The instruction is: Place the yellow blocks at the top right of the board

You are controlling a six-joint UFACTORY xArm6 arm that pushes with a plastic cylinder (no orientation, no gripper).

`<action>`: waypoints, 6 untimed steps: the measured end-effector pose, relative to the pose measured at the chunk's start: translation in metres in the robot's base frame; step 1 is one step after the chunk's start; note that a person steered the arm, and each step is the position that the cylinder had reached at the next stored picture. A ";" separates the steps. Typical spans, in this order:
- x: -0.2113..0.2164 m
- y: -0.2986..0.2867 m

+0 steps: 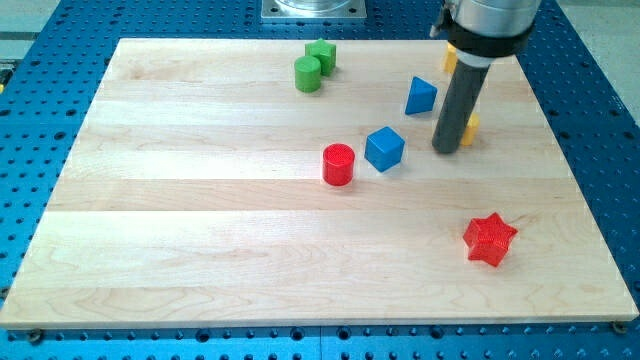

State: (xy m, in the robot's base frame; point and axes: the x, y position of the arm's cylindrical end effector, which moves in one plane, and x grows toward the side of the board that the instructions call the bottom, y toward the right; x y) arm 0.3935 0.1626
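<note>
So you've got the big wooden surface (200,230) taking up most of the view, sitting on a blue pegboard base (40,60). There are no fingers on this rig, so nothing opens, closes or holds anything, it's just a dark rod (458,100) coming down in the view's upper right, and its tip (446,150) sits on the wood.

Block-wise: a red star (490,239) lower right, well apart from everything. A blue cube (384,148) and a red cylinder (338,164) sit near each other around the middle, a blue wedge-ish block (420,95) is just left of the rod, and a green cylinder (308,74) touches another green block (322,54) up top.

The yellows are the tricky bit. One yellow block (469,128) peeks out just to the right of the rod, touching it or nearly. Another yellow block (450,60) shows as a sliver higher up, mostly hidden behind the arm, so you can't tell either shape.

My take: the tip sits down-left of the near yellow one, so you're lined up decently. Push slowly up and right, keep contact centred so it doesn't spin off sideways, and steer clear of the blue wedge-ish block
</note>
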 end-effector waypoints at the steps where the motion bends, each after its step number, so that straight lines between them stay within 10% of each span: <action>1: -0.007 0.020; 3: -0.003 0.033; 6: -0.119 0.052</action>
